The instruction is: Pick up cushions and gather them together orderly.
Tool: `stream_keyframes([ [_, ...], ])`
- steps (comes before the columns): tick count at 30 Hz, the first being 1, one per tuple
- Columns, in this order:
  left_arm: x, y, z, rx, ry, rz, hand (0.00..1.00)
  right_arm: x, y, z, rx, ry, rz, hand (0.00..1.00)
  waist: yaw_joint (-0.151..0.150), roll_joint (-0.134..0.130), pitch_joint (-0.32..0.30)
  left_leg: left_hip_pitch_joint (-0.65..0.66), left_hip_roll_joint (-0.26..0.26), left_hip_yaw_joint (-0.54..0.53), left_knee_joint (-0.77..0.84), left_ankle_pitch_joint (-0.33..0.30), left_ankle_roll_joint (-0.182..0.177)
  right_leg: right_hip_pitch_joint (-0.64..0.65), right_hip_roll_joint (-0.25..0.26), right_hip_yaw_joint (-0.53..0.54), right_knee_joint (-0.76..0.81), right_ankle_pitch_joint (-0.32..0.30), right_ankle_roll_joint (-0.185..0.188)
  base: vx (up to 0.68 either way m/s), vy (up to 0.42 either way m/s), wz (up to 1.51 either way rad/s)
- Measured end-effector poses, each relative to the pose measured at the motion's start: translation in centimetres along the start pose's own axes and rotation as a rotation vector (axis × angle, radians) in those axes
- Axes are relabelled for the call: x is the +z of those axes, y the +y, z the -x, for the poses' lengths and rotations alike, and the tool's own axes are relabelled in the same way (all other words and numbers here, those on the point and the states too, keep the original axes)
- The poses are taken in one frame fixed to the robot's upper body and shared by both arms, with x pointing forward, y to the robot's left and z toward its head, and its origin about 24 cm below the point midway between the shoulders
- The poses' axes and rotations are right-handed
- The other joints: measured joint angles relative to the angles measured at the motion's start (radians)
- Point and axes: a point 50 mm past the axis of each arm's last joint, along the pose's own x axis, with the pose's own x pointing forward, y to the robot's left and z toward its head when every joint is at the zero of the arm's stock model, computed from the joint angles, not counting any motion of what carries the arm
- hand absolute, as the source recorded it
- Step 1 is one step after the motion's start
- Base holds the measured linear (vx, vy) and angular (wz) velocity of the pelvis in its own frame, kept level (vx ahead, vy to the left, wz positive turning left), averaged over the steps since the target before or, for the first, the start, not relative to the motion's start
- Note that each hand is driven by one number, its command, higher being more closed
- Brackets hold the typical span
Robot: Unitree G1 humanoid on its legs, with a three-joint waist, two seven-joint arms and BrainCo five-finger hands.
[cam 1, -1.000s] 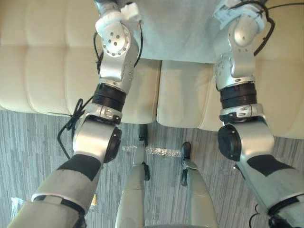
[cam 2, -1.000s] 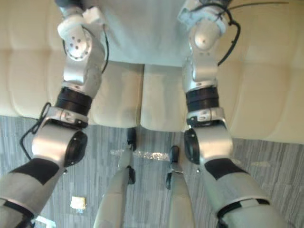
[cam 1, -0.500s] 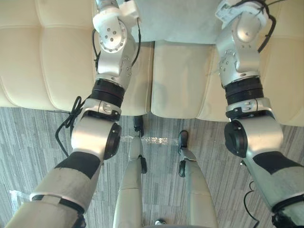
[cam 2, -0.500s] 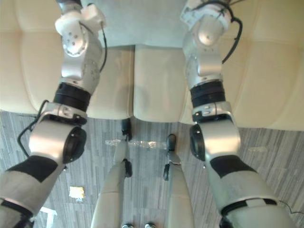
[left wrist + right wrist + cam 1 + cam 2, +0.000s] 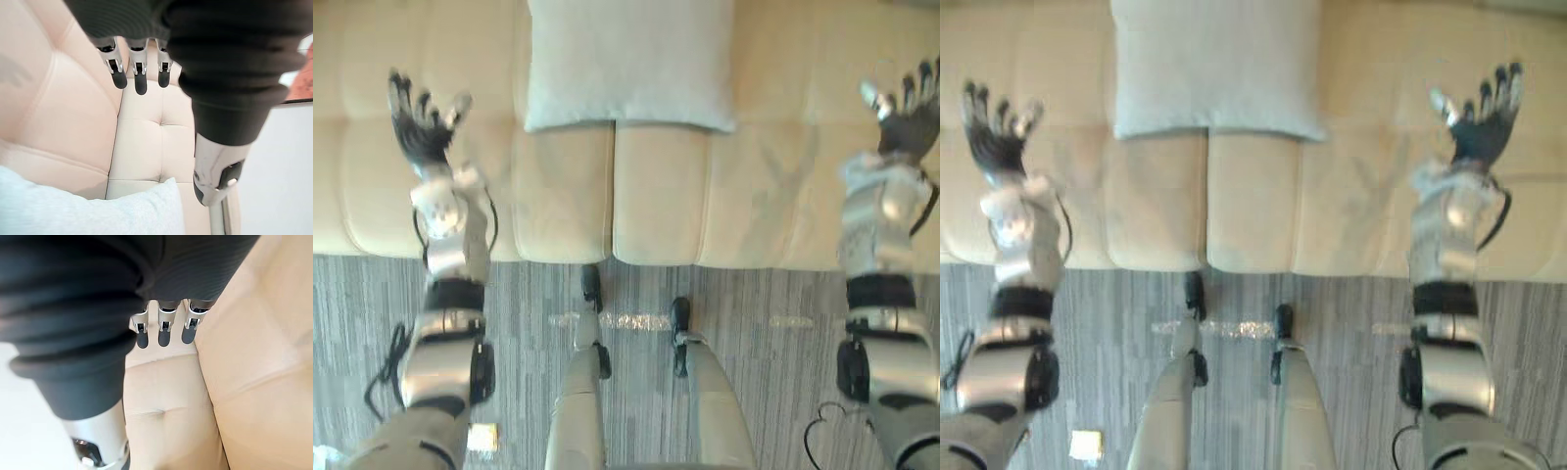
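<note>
Pale, soft cushion (image 5: 628, 64) at top centre looks light and floppy, best gripped at both side edges, while left hand (image 5: 421, 127) and right hand (image 5: 905, 116) spread empty fingers.

sofa (image 5: 656, 206): cream, tufted | floor (image 5: 773, 392): grey striped carpet | wall (image 5: 279, 171): white

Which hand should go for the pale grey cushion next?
Left, probably. The left hand, open, hangs nearer the pale grey square fabric cushion on the cream leather sofa than the open right hand.
</note>
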Motion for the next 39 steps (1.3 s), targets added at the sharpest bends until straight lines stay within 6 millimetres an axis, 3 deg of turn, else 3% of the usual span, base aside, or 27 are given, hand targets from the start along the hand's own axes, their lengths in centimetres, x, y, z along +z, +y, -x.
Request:
stream_keyframes([
  [1,-2.3,0.5,2.3,-0.005,0.080,-0.015,0.00,-1.3,-1.5,2.1,-0.037,0.041,-0.001,0.00,-0.008,-0.011,0.000,0.029,-0.009,0.017,0.004,-0.024,-0.011,0.035,-0.019,-0.003,-0.022,0.000,0.000,0.03,0.002,0.24],
  [2,-3.9,0.9,4.2,-0.008,0.145,-0.027,0.00,-2.3,-2.4,3.6,-0.060,0.080,0.001,0.00,-0.015,-0.021,0.000,0.052,-0.020,0.021,0.024,-0.025,0.001,0.058,-0.032,-0.001,-0.022,-0.008,0.006,0.06,-0.021,0.27],
  [4,-8.5,2.3,10.6,-0.033,0.372,-0.071,0.00,-6.0,-4.7,9.3,-0.118,0.250,0.038,0.00,-0.025,-0.037,-0.008,0.143,-0.043,0.024,0.010,-0.025,0.028,0.144,-0.053,-0.003,-0.009,-0.034,0.023,0.10,-0.022,0.21],
  [5,-9.4,2.4,12.3,-0.046,0.429,-0.081,0.00,-7.0,-5.3,11.1,-0.137,0.305,0.043,0.00,-0.025,-0.044,-0.012,0.166,-0.048,0.024,0.007,-0.026,0.028,0.171,-0.057,-0.004,-0.019,-0.035,0.025,0.11,0.009,0.17],
  [6,-10.8,2.8,15.2,-0.060,0.522,-0.095,0.00,-8.5,-5.9,14.0,-0.156,0.399,0.062,0.00,-0.022,-0.052,-0.017,0.207,-0.053,0.025,0.004,-0.034,0.029,0.221,-0.063,-0.007,-0.037,-0.038,0.029,0.10,0.010,0.11],
  [9,-13.3,4.6,21.0,-0.072,0.731,-0.175,0.00,-11.6,-6.4,19.8,-0.153,0.612,0.126,0.00,-0.017,-0.060,-0.025,0.311,-0.059,0.034,0.003,-0.063,0.032,0.343,-0.067,-0.010,-0.084,-0.044,0.033,0.08,-0.004,0.00],
  [13,-15.8,6.7,28.4,-0.070,1.039,-0.279,0.00,-14.7,-8.1,27.4,-0.147,0.939,0.272,0.00,-0.011,-0.058,-0.098,0.423,-0.057,0.042,0.006,-0.098,0.023,0.478,-0.065,-0.015,-0.156,-0.044,0.033,0.07,-0.022,-0.05],
  [15,-16.3,7.2,30.7,-0.085,1.134,-0.316,0.00,-15.2,-9.1,30.1,-0.153,1.057,0.332,0.00,-0.006,-0.058,-0.136,0.451,-0.056,0.046,0.003,-0.106,0.023,0.514,-0.063,-0.015,-0.180,-0.043,0.032,0.06,-0.023,-0.05],
  [18,-16.7,7.8,31.5,-0.112,1.193,-0.375,0.00,-15.8,-10.6,33.7,-0.177,1.229,0.407,0.00,-0.001,-0.056,-0.162,0.510,-0.049,0.060,0.001,-0.114,0.014,0.591,-0.054,-0.008,-0.234,-0.028,0.032,0.07,-0.032,-0.14],
  [23,-17.1,8.6,32.3,-0.125,1.263,-0.434,0.00,-16.0,-11.8,36.0,-0.214,1.357,0.448,0.00,-0.001,-0.059,-0.183,0.561,-0.051,0.063,-0.001,-0.125,0.009,0.667,-0.045,0.009,-0.310,0.000,0.036,0.06,-0.014,-0.11],
  [27,-17.2,9.0,32.4,-0.132,1.286,-0.459,0.00,-16.5,-11.8,36.0,-0.215,1.393,0.451,0.00,-0.006,-0.063,-0.178,0.597,-0.056,0.071,-0.001,-0.127,0.010,0.711,-0.045,0.026,-0.333,0.014,0.044,0.05,0.000,-0.10],
  [30,-17.5,8.4,31.3,-0.143,1.260,-0.457,0.00,-17.5,-10.2,33.8,-0.156,1.352,0.434,0.00,0.004,-0.066,-0.144,0.610,-0.036,0.123,0.000,-0.132,0.010,0.679,-0.030,0.075,-0.306,0.041,0.051,-0.05,0.019,-0.50],
  [31,-17.6,8.2,30.7,-0.149,1.246,-0.459,0.00,-18.0,-9.3,32.5,-0.114,1.318,0.430,0.00,0.009,-0.064,-0.132,0.594,-0.025,0.140,0.000,-0.132,0.013,0.638,-0.021,0.069,-0.264,0.054,0.058,-0.10,0.017,-0.59],
  [33,-17.8,7.2,29.6,-0.169,1.221,-0.448,0.00,-18.1,-8.9,31.7,-0.098,1.294,0.430,0.00,0.010,-0.060,-0.129,0.544,0.003,0.148,0.034,-0.137,0.036,0.572,-0.017,0.038,-0.210,0.078,0.059,-0.17,0.000,-0.16],
  [34,-17.9,6.6,28.9,-0.170,1.197,-0.431,0.00,-18.2,-8.7,31.5,-0.096,1.293,0.427,0.00,0.018,-0.055,-0.117,0.531,0.017,0.147,0.053,-0.137,0.045,0.535,-0.034,0.000,-0.029,0.018,0.041,-0.19,-0.042,0.04],
  [36,-17.7,6.6,28.4,-0.161,1.172,-0.425,0.00,-18.0,-8.9,32.2,-0.087,1.306,0.435,0.00,0.019,-0.064,-0.109,0.517,0.015,0.129,0.111,-0.152,0.054,0.531,-0.086,-0.024,0.260,-0.047,0.065,-0.14,-0.108,0.27],
  [38,-17.5,7.0,28.0,-0.130,1.152,-0.421,0.00,-17.8,-9.1,32.8,-0.084,1.319,0.443,0.00,0.025,-0.081,-0.121,0.465,0.016,0.105,0.168,-0.155,0.058,0.559,-0.122,-0.005,0.385,-0.055,0.086,-0.17,-0.160,0.33],
  [39,-17.4,7.3,27.9,-0.100,1.148,-0.414,0.00,-17.8,-9.1,32.8,-0.084,1.319,0.445,0.00,0.032,-0.099,-0.132,0.423,0.021,0.095,0.205,-0.141,0.041,0.585,-0.141,0.015,0.398,-0.046,0.096,-0.15,-0.182,0.17],
])
